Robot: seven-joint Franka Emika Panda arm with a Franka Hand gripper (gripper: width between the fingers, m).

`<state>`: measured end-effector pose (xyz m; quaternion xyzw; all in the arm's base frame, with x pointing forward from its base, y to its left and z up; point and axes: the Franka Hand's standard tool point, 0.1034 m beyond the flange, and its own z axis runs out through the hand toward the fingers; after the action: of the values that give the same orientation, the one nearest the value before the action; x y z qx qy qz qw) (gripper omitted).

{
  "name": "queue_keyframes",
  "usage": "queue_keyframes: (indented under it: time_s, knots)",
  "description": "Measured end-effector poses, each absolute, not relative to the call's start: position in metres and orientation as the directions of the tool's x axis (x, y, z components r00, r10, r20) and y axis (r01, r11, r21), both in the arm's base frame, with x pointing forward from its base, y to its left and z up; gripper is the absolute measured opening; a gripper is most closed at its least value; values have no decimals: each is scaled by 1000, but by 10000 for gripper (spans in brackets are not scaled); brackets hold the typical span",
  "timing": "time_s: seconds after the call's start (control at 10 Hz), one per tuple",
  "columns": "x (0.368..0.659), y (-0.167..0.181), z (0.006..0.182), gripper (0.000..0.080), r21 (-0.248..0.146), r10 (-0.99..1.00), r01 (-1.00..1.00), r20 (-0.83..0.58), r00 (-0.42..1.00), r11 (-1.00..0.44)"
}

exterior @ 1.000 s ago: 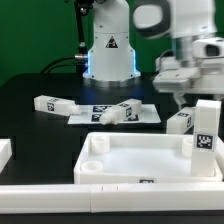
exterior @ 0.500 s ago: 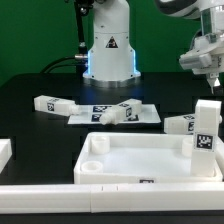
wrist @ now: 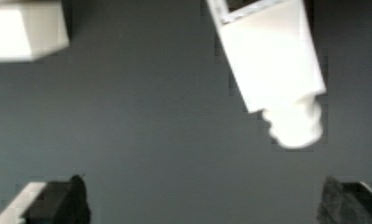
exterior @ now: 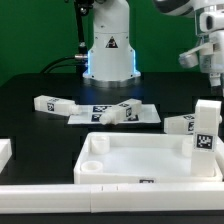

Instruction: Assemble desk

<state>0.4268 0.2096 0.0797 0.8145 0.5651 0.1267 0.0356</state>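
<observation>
From my console I see the arm (exterior: 190,15) held high at the exterior view's right, above the black surface (exterior: 40,130) and well clear of every loose part. On the wrist view the fingers (wrist: 55,203) are spread wide, one dark tip at each side of the picture. Only bare surface shows between them, and they pinch nothing. Under the wrist camera lies a pegged leg (wrist: 281,75), flat on the surface, its rounded peg end turned toward the fingers but apart from them. A second white piece (wrist: 26,30) shows in one corner, cut off by the frame, and I cannot tell which part it is.

The tabletop (exterior: 140,160) sits nearest the exterior camera, rim upward, with a round socket (exterior: 93,158) open in its corner at the exterior view's left. An upright leg (exterior: 207,125) stands in the tabletop at the exterior view's right, its tag facing the camera. Just behind that side a short lying leg (exterior: 178,123) rests on the surface. A tilted leg (exterior: 120,112) lies across the marker board (exterior: 145,117), in front of the robot base (exterior: 108,50). A lone leg (exterior: 50,103) lies by itself toward the exterior view's left, well apart from the tabletop. At that same edge a white block (exterior: 5,152) is cut off by the frame
</observation>
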Motion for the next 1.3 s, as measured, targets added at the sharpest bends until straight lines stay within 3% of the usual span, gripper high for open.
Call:
queue_keyframes:
  time_s: [0.1,0.2,0.5,0.7,1.0,1.3]
  knots:
    - [416,228,79,649,178,897,885,186,400,-431]
    - [410,235,78,649,179,895,884,205,396,-432]
    - [414,230,78,649,141,803,798,232,549,-587]
    - [432,191,77,649,120,694,688,226,683,-716]
    - [448,135,72,649,56,401,399,223,889,-915]
    - [446,140,72,649,11,235,239,230,944,-971]
